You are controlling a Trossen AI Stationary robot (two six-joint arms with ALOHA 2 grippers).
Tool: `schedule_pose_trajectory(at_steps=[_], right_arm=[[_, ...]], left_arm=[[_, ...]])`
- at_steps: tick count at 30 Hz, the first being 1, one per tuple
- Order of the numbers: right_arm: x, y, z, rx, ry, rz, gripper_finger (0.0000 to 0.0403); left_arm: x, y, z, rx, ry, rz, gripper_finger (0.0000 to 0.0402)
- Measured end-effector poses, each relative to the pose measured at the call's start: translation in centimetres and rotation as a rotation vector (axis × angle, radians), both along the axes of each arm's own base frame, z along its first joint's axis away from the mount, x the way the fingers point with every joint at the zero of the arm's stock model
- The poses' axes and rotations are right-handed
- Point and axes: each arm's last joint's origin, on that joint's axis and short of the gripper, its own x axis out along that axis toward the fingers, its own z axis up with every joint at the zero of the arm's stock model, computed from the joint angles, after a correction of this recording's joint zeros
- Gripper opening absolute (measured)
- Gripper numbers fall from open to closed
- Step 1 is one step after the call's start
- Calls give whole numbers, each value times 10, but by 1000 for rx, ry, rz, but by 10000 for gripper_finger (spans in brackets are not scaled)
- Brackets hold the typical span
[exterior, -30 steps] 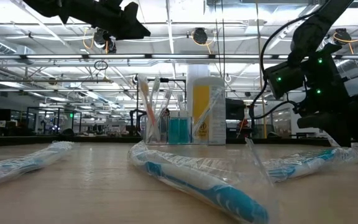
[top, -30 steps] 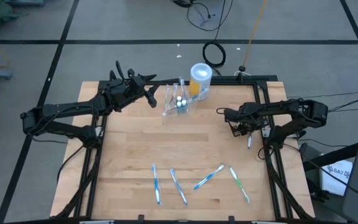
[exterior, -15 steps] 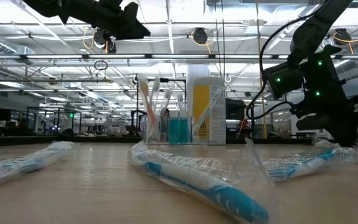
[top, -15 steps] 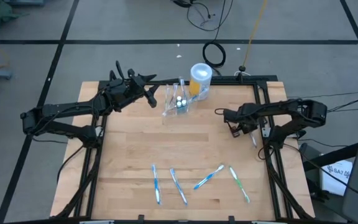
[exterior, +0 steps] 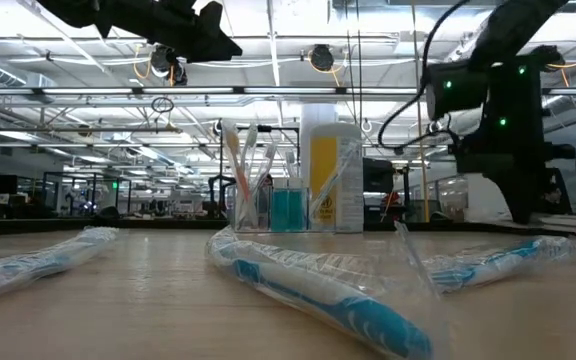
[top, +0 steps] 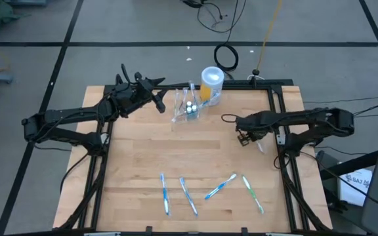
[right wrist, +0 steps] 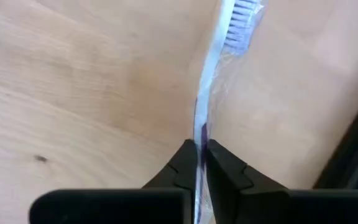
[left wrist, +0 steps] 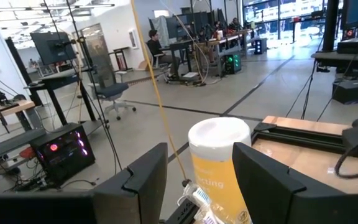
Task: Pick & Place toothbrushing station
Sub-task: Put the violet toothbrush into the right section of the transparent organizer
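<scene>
Danger here: right gripper (right wrist: pixel 199 163) pinches a wrapped toothbrush (right wrist: pixel 211 93) on its thin handle; slick film could let it twist or slip. Left gripper (left wrist: pixel 194 171) hangs open.

My left gripper (left wrist: pixel 194 180) has its fingers (left wrist: pixel 143 180) spread apart. Between them, at twelve o'clock, I see the yellow container (left wrist: pixel 219 163) with its white lid (left wrist: pixel 219 134).

On the pale wood-grain counter (top: pixel 143 157) stand a colourless clear cup (top: pixel 188 109) and a yellow container (top: pixel 210 88) with a white lid, near blue-and-white brushes (top: pixel 165 194) and one green brush (top: pixel 252 194); the black right gripper (right wrist: pixel 201 163) pinches a purple-and-white brush (right wrist: pixel 213 74).
</scene>
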Motion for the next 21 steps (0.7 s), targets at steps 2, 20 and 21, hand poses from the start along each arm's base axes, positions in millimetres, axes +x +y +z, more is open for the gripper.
schedule_pose_trajectory(at_steps=[2,20,21], right_arm=[[4,1,9,-53,-105,16,12],[90,-5,83,-956,-1044,667,17],[93,-6,84,-1021,-1066,680,17]], left_arm=[[0,0,0,0,0,0,189],[0,0,0,-1,-1,0,189],[0,0,0,-2,-2,0,189]])
